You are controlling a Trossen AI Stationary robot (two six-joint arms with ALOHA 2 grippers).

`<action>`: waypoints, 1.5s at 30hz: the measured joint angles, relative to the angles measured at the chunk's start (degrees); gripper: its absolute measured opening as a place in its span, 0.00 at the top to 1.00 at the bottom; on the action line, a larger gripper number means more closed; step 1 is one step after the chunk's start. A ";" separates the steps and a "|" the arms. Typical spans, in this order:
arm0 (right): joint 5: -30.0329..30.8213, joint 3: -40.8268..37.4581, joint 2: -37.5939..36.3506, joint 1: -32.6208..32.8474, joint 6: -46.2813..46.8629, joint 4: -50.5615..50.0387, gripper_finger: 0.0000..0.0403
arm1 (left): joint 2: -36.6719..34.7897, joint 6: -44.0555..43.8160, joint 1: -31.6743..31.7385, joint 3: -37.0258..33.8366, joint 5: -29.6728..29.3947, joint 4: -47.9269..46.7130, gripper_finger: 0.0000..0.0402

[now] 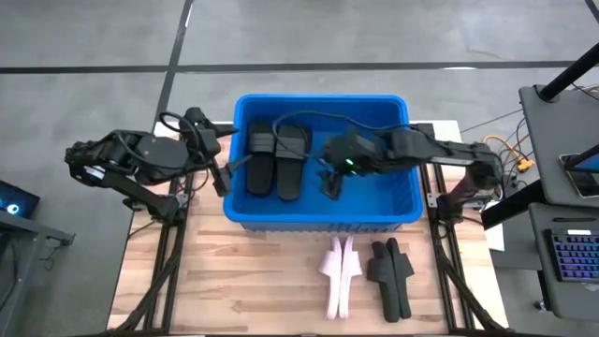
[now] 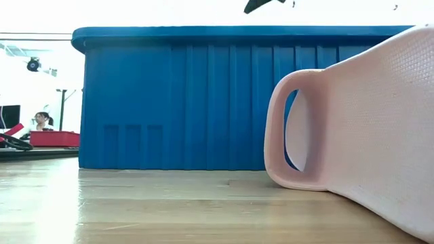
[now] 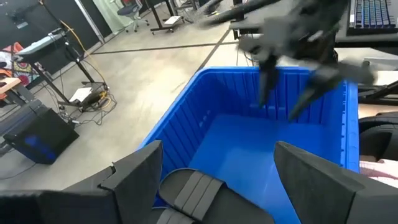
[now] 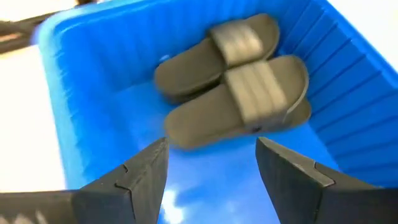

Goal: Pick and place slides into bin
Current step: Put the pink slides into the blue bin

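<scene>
The blue bin (image 1: 374,201) stands mid-table. Two black slides (image 1: 276,161) lie side by side on its floor, at its left end, and show in the right wrist view too (image 4: 239,93). My right gripper (image 1: 329,184) hangs open over the middle of the bin, above its floor, with nothing between its fingers (image 4: 211,171). My left gripper (image 1: 221,178) stands open at the bin's left wall, pointing into the bin (image 3: 217,180). Pale pink slides (image 1: 339,273) and black slides (image 1: 391,277) lie on the table near the bin's front wall.
The pink slide (image 2: 359,135) lies close to the low camera, in front of the bin's front wall (image 2: 203,102). The wooden table top (image 1: 253,281) is bare at the front left. Desks with a keyboard (image 1: 573,253) stand off the table's right edge.
</scene>
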 joint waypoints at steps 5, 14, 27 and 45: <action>7.23 -0.11 -5.59 8.01 9.41 -7.13 0.42 | 1.00 -0.18 0.01 0.00 -0.30 2.50 0.28; 21.04 -0.26 -14.05 25.54 17.65 -7.90 0.43 | 4.06 1.97 0.12 -0.02 -0.22 11.09 0.28; 24.18 -0.26 -17.27 46.66 24.79 -12.45 0.44 | 10.71 1.77 0.12 -0.02 0.32 24.69 0.28; 7.74 -6.62 -15.09 60.80 48.63 -26.93 0.44 | 13.44 -0.25 -0.40 0.11 0.04 25.29 0.28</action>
